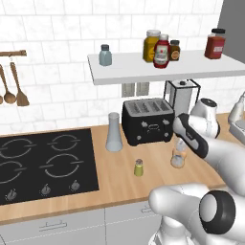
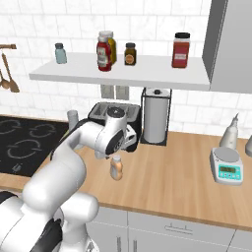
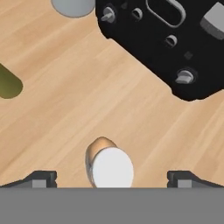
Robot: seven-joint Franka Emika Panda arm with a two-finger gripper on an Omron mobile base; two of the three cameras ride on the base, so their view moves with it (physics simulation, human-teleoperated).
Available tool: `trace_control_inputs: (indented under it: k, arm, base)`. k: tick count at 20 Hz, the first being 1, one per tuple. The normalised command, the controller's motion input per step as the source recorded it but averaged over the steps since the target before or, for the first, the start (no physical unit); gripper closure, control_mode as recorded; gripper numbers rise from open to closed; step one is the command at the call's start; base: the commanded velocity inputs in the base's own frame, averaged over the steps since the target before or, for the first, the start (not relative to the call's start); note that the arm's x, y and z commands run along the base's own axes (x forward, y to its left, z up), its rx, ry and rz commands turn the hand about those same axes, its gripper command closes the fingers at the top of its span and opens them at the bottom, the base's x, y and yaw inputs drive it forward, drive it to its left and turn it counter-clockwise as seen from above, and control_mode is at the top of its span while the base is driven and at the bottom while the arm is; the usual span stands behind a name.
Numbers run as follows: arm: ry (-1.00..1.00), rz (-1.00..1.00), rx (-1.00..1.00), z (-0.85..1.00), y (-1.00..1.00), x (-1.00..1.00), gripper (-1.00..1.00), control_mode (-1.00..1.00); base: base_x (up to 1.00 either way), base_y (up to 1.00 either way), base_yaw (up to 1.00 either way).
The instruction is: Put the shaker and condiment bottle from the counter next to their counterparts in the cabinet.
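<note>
Seen from above in the hand view, the small squat orange-peach condiment bottle with a pale cap (image 3: 108, 164) stands on the light wooden counter (image 3: 65, 113) between the two dark fingertips (image 3: 41, 178) of the gripper (image 3: 112, 179), whose jaws are spread wide and touch nothing. Left base view adds the tiny olive-yellow shaker with a grey cap (image 1: 139, 167), upright just left of the bottle (image 1: 178, 157), before the black toaster (image 1: 147, 121). Right base view shows the long white wall shelf (image 2: 123, 74) bearing the pale blue-grey shaker (image 2: 61, 53) and clustered condiment bottles (image 2: 104, 50).
</note>
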Motion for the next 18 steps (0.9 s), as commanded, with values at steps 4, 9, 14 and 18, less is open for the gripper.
trace_control_inputs:
  k: [4,9,14,18]
  arm:
    - [-0.04,0.0,-0.04,-0.24,0.0,-0.02,-1.0,-1.0]
    - [-0.01,0.0,-0.03,-0.2,0.0,0.0,-1.0,-1.0]
    - [0.0,0.0,-0.01,-0.11,0.0,0.0,-1.0,-1.0]
    - [-0.01,0.0,-0.02,-0.08,0.0,0.0,-1.0,-1.0]
  base:
    - [0.0,0.0,0.0]
    - [0.0,0.0,0.0]
    - [0.0,0.0,0.0]
    - [0.0,0.0,0.0]
